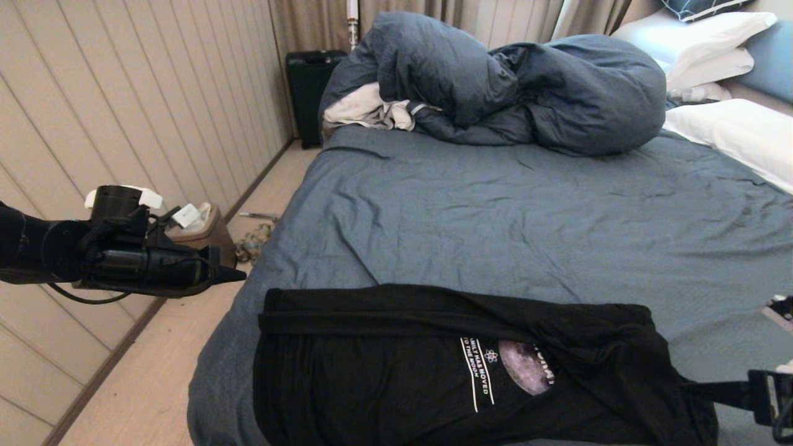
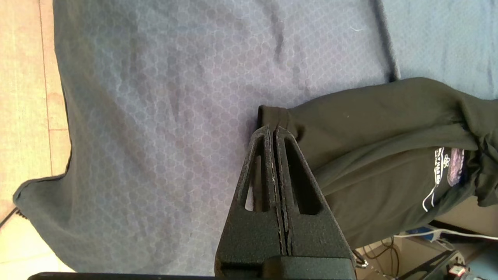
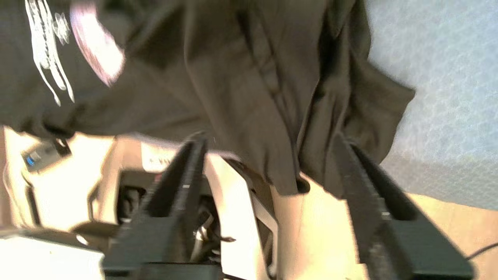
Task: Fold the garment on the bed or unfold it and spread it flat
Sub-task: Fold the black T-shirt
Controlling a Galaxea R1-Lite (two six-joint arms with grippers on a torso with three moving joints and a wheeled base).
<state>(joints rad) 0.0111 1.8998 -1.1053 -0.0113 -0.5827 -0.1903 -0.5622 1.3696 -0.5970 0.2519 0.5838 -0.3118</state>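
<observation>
The black T-shirt (image 1: 396, 371) lies along the near edge of the bed (image 1: 495, 217), partly folded over itself, with its moon print (image 1: 525, 367) and white lettering facing up. My left gripper (image 1: 238, 274) hovers left of the bed above the floor, shut with nothing in it. In the left wrist view its fingertips (image 2: 274, 129) point at the T-shirt's corner (image 2: 272, 114) far below. My right gripper (image 1: 694, 390) is at the T-shirt's right end and is open. The hanging hem of the T-shirt (image 3: 288, 171) sits between its spread fingers (image 3: 190, 163).
A bulky dark-blue duvet (image 1: 526, 87) and a white cloth (image 1: 365, 111) are heaped at the far side of the bed. White pillows (image 1: 731, 130) lie at the right. A panelled wall, a black case (image 1: 310, 87) and small floor items (image 1: 198, 223) flank the bed's left side.
</observation>
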